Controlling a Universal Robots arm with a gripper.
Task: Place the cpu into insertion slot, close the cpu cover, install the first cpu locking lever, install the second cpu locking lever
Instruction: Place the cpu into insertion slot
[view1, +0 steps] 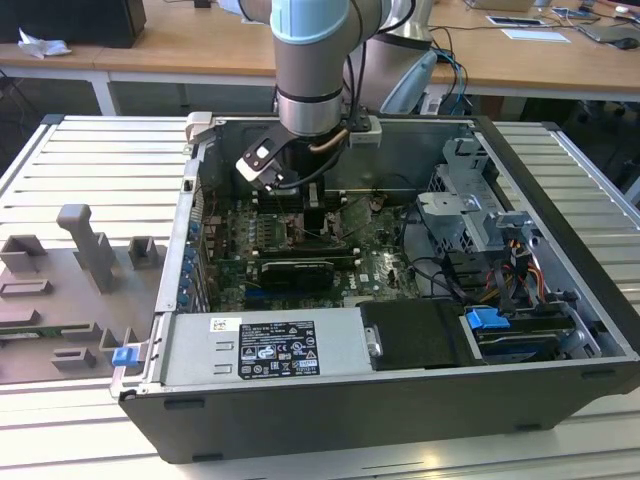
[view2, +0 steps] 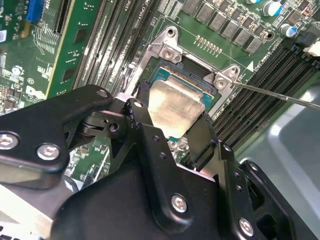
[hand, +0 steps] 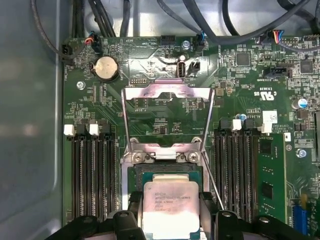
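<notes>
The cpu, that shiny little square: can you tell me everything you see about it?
The cpu is a small, flat, square chip with a pale silvery metal face, rounded corners and a thin green edge showing beneath. In the first wrist view, faint print marks its top. It sits about level over the insertion slot, held by the gripper, whose black fingers press two opposite sides. Whether it is fully seated in the slot cannot be told.

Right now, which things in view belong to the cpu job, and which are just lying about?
Job: gripper holding cpu, insertion slot, open cpu cover, locking lever.
Lying about: memory slots, coin battery, power supply, drive cage, grey blocks.
</notes>
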